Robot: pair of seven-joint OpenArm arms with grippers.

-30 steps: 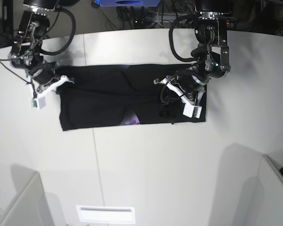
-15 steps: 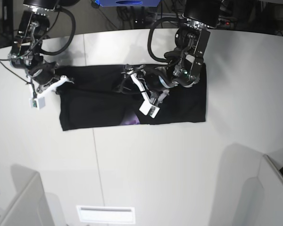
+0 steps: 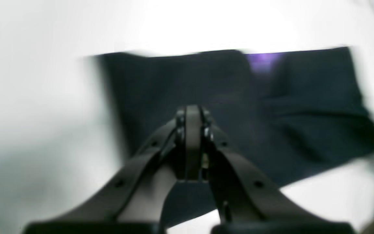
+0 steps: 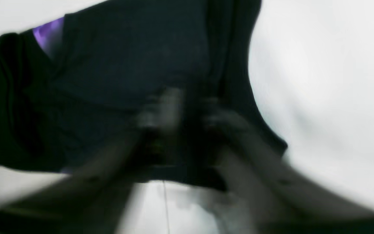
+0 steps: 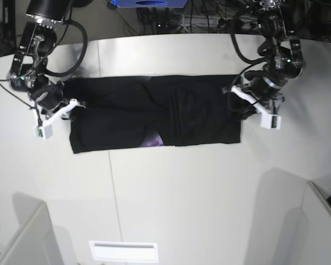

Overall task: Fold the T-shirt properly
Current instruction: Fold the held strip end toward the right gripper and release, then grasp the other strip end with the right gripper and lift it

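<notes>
The black T-shirt (image 5: 127, 110) lies flat on the white table as a long folded rectangle, and a bit of purple print (image 5: 153, 142) peeks out at its front edge. My left gripper (image 5: 240, 106) is at the shirt's right end. In the left wrist view its fingers (image 3: 192, 112) are pressed together, shut, above the dark cloth (image 3: 304, 91) with nothing between them. My right gripper (image 5: 71, 104) is at the shirt's left end. The blurred right wrist view shows this gripper (image 4: 188, 113) with its fingers apart over the cloth (image 4: 125, 48).
The white table (image 5: 182, 187) curves away at the back, with cables and a blue object (image 5: 149, 3) beyond it. A white slotted plate (image 5: 123, 251) sits near the front edge. Grey panels stand at the front left (image 5: 27, 237) and front right (image 5: 320, 221).
My left arm swung from the middle of the shirt out to its right end, and its fingers came together. My right gripper's fingers parted at the left end and it shifted slightly forward.
</notes>
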